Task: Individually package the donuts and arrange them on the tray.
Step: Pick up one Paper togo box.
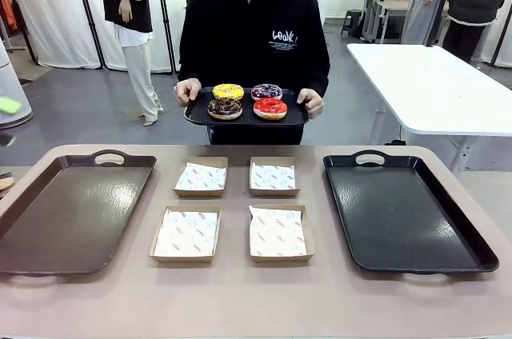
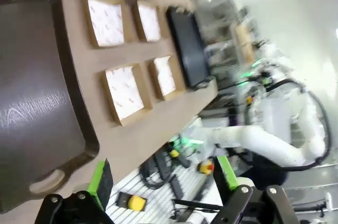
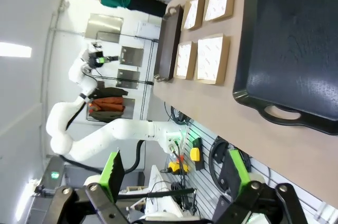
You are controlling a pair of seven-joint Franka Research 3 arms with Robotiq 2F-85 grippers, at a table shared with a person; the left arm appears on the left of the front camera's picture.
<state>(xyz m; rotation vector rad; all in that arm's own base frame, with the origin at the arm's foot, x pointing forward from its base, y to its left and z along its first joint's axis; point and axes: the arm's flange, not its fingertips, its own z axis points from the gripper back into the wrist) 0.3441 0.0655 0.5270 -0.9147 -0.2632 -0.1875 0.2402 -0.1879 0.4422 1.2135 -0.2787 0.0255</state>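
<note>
Starting out, you have the left gripper (image 2: pixel 163 179) and right gripper (image 3: pixel 175 171) spread and empty; the donuts (image 1: pixel 247 101) sit on the person's small tray (image 1: pixel 196 117) at the far side, so next lift one into a box (image 1: pixel 186 258).

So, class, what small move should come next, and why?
Probably the left gripper moves in toward the boxes while the person keeps holding the small tray: the donuts lie on it, held off the table, the boxes hold only paper, and the left gripper and right gripper are open, off its near edge.

Bright, even light; blurred left-wrist view.
</note>
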